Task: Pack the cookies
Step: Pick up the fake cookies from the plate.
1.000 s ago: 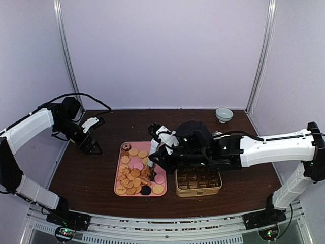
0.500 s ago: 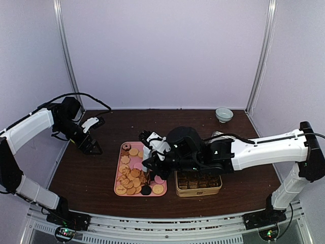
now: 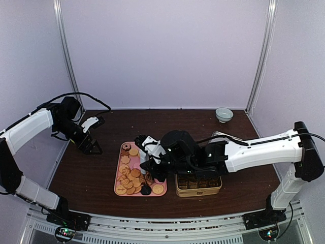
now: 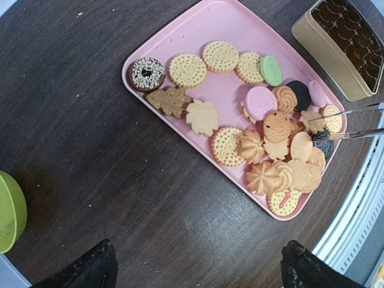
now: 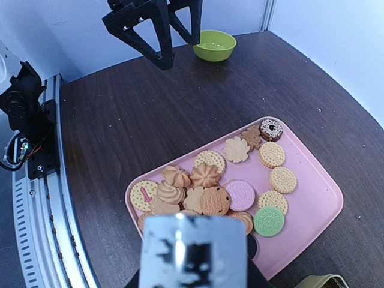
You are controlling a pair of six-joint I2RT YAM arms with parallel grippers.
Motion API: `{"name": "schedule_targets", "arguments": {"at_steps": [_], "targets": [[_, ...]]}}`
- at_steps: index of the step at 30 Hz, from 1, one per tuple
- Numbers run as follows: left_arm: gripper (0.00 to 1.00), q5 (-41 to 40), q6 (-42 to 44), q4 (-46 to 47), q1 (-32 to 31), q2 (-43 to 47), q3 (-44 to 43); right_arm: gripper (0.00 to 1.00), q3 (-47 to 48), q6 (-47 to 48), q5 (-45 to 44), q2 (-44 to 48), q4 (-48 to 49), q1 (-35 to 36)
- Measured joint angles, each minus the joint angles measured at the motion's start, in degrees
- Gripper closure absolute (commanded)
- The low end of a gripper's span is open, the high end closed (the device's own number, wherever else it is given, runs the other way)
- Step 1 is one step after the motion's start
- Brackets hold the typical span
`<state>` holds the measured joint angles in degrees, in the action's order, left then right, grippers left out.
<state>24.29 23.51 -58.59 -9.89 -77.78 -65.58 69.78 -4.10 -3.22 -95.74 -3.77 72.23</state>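
The cookies [image 4: 264,135] are tan rounds and swirls with pink, green and black discs among them. They lie spread on a pink tray [image 4: 228,24], also seen from the right wrist [image 5: 210,174]. My right gripper [image 3: 151,162] hangs over the tray's near part [image 3: 120,193], shut on metal tongs [image 4: 354,134]. The tongs' shiny back end [image 5: 195,252] hides the fingers in the right wrist view. The tong tips stand slightly apart over the cookie pile, just above a dark speckled cookie [image 4: 324,146]. My left gripper [image 3: 91,147] stands wide open, left of the tray, above bare table [image 4: 198,270].
A gold tin [image 3: 198,184] with cupped compartments sits right of the tray, close to it [image 4: 342,42]. A green bowl [image 5: 214,43] stands at the table's far left, next to my left gripper. A small white bowl [image 3: 224,114] is at the back right. The table's metal front rail [image 5: 36,180] is near.
My right arm has moved a little left and down over the tray's cookie pile, carrying the tongs. The tong tips have spread a little. The left arm has not moved.
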Motion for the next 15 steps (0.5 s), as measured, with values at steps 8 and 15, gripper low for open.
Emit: {"name": "schedule_targets", "arguments": {"at_steps": [8,15], "targets": [[0.02,0.0,0.0,-0.1,0.0,0.4,0.0,0.68,1.3,0.9,0.3,-1.7,0.2,0.0],[0.02,0.2,0.0,-0.2,0.0,0.5,0.0,0.65,1.2,1.2,0.1,-1.7,0.1,0.0]]}}
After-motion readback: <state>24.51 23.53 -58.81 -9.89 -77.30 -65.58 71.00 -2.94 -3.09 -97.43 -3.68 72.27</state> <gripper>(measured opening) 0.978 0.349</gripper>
